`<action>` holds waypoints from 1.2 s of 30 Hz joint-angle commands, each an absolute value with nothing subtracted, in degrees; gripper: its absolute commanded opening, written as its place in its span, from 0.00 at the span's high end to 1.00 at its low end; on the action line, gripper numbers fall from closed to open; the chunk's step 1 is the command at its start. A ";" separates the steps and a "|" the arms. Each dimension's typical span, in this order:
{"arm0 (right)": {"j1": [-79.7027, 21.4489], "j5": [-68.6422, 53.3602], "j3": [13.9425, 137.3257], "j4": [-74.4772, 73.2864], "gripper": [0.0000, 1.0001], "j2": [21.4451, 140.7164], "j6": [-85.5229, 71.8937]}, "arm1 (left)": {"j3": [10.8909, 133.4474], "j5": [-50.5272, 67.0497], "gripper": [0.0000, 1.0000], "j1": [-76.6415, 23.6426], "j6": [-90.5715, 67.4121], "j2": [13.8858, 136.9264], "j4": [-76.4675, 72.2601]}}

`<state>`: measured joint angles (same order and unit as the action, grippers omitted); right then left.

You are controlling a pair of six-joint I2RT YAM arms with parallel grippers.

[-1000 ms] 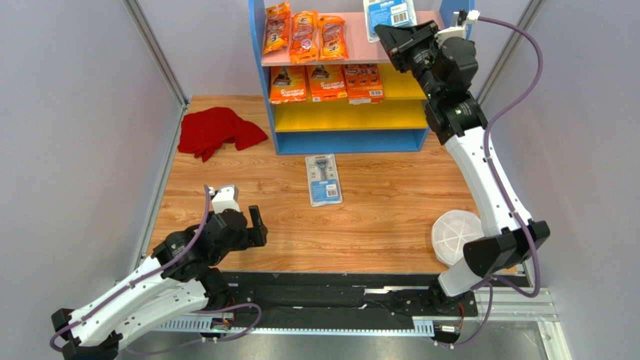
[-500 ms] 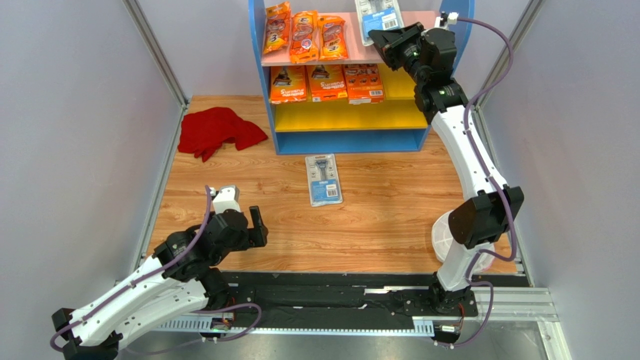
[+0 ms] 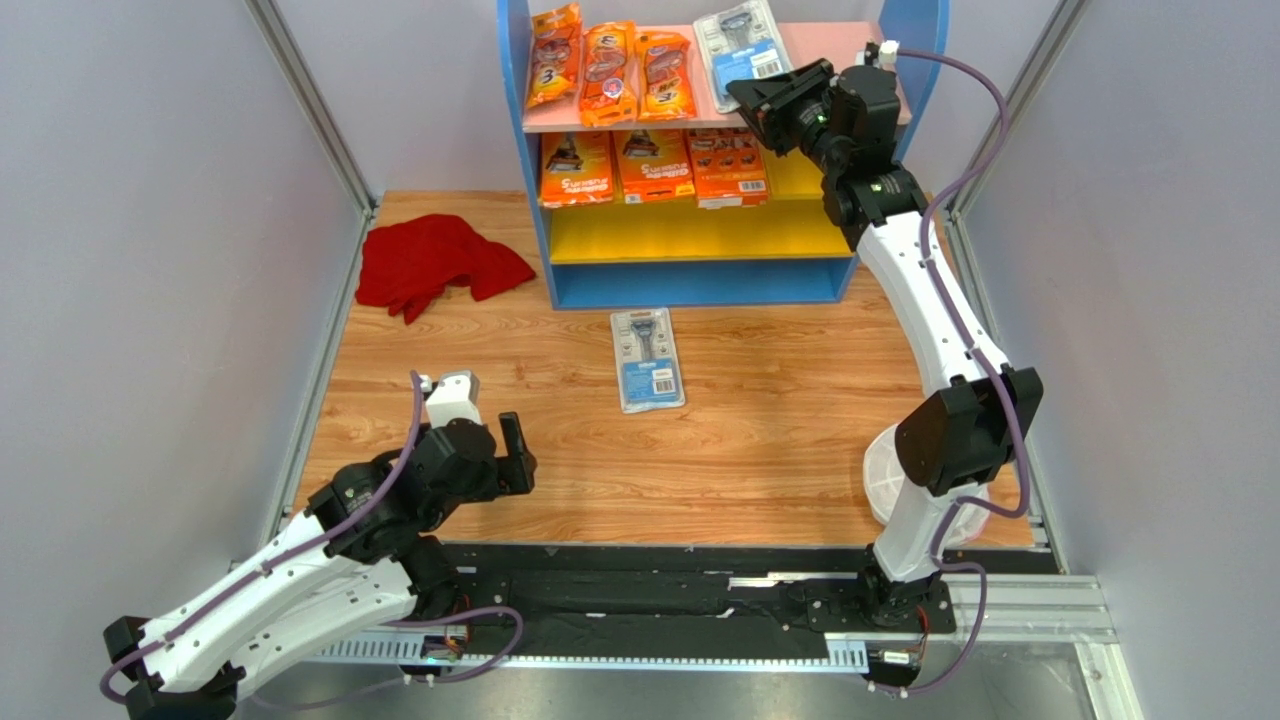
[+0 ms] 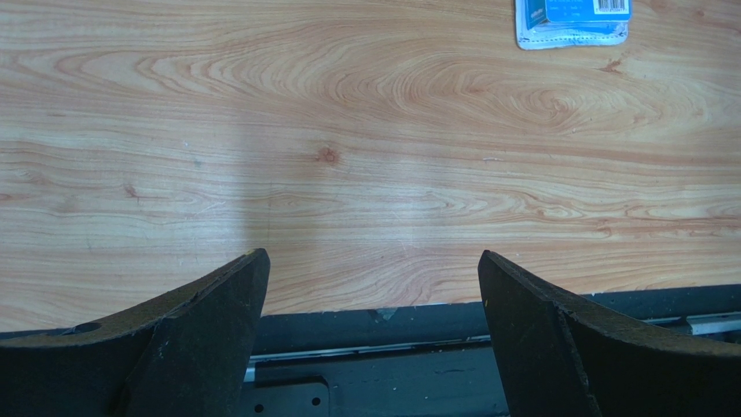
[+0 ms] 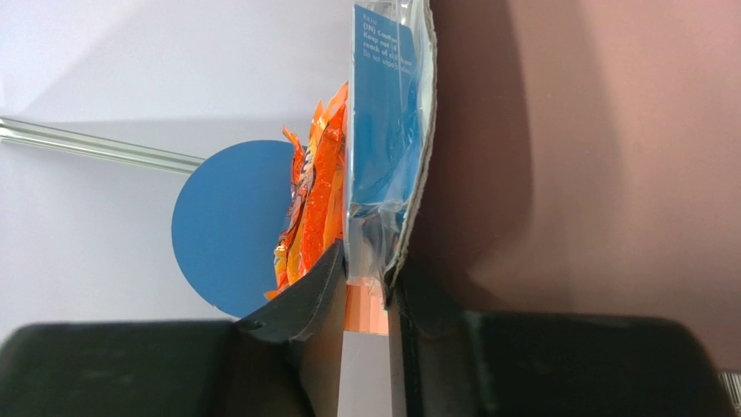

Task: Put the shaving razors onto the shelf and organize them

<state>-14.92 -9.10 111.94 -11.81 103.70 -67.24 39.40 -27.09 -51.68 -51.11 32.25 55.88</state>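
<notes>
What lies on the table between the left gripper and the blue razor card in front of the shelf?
Nothing: only bare table separates the left gripper from the razor card, as the top and left wrist views show.

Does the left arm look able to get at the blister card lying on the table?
Probably yes: the left pincer stands open, facing the blister card across bare table, with nothing between them.
</notes>
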 commanded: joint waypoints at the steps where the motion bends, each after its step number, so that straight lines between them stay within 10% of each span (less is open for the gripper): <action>1: -15.29 -10.72 110.74 -12.30 0.70 100.28 -65.92 | 39.38 -27.16 0.01 -51.77 -50.80 31.99 54.40; 12: -15.38 -10.37 103.01 -13.97 0.41 94.13 -64.07 | 39.20 -25.84 0.01 -51.77 -49.66 31.64 53.26; 36: -15.82 -20.48 113.03 -15.03 0.39 103.09 -66.09 | 38.50 -25.31 0.01 -51.77 -49.40 31.55 52.38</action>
